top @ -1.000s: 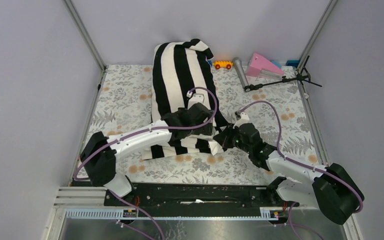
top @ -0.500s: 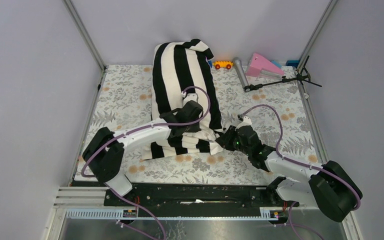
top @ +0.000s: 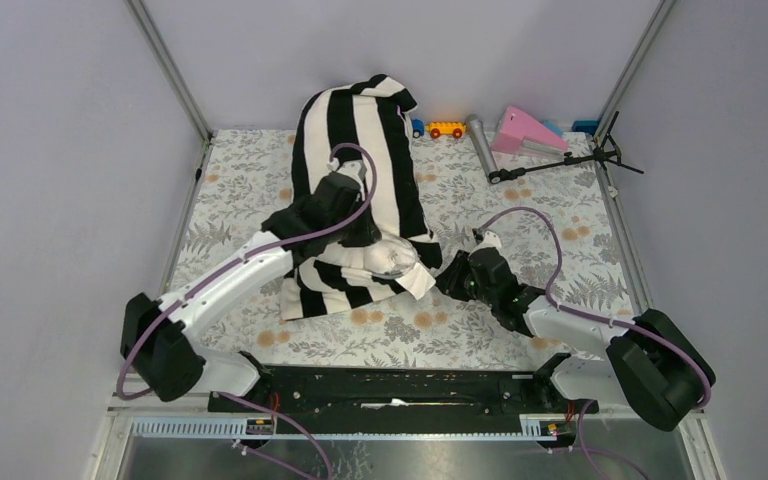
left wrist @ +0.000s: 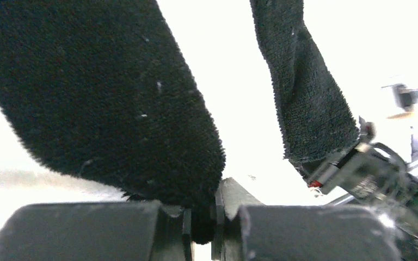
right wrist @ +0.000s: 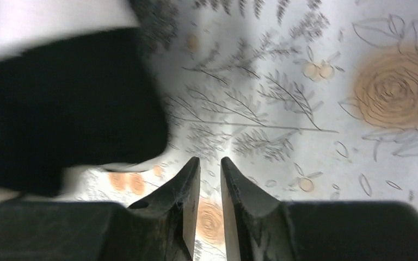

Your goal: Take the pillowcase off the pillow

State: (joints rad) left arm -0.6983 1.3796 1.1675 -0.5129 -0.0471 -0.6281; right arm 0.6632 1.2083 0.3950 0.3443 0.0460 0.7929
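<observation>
The black-and-white striped pillowcase [top: 360, 150] lies bunched lengthwise in the middle of the table. A cream corner of the pillow [top: 388, 258] bulges out at its near end. My left gripper [top: 365, 238] is over the cover's middle. In the left wrist view it [left wrist: 202, 217] is shut on a fold of black stripe [left wrist: 114, 109]. My right gripper [top: 447, 280] sits low on the cloth just right of the pillow's near corner. In the right wrist view its jaws [right wrist: 210, 163] stand narrowly open with only tablecloth between them, and a black stripe [right wrist: 60, 103] lies to the left.
A floral tablecloth [top: 250, 200] covers the table. Along the far edge lie a blue toy [top: 417, 127], an orange toy car [top: 447, 128], a grey cylinder [top: 481, 145], a pink wedge [top: 525, 130] and a black tripod [top: 560, 162]. Frame posts and walls close both sides.
My left gripper shut on the pillowcase and pulled it toward the far left, bunching it and baring a cream pillow corner. My right gripper's jaws parted a little and hold nothing.
</observation>
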